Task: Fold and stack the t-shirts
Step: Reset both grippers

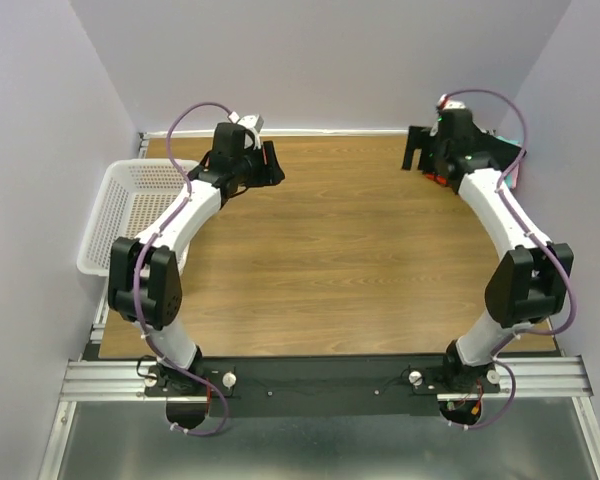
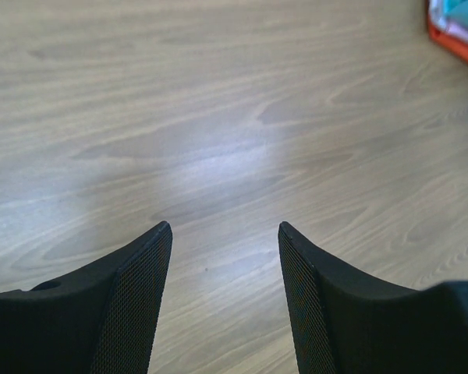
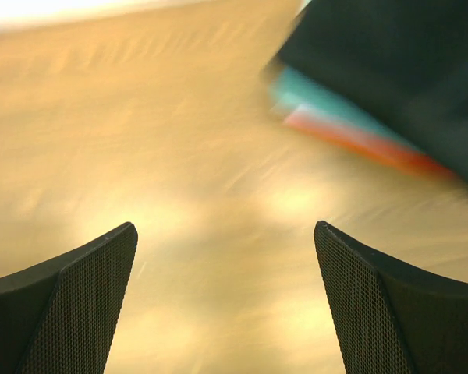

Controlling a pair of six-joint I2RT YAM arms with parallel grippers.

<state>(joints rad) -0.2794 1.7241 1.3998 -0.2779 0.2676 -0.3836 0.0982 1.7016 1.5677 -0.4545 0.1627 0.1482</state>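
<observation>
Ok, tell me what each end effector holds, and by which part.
Nothing. The left end effector and right end effector are both open and empty.

the overhead view is evenly lit and sharp, with soft shadows under both arms on the table point(image 1: 340, 260). the left wrist view is clear, with a pale patch of glare on the wood just ahead of the left gripper point(image 2: 225, 226). the right wrist view is smeared with blur and tinted warm yellow — the shirts point(image 3: 405, 70) beyond the right gripper point(image 3: 225, 227) show only as streaked colour bands.
</observation>
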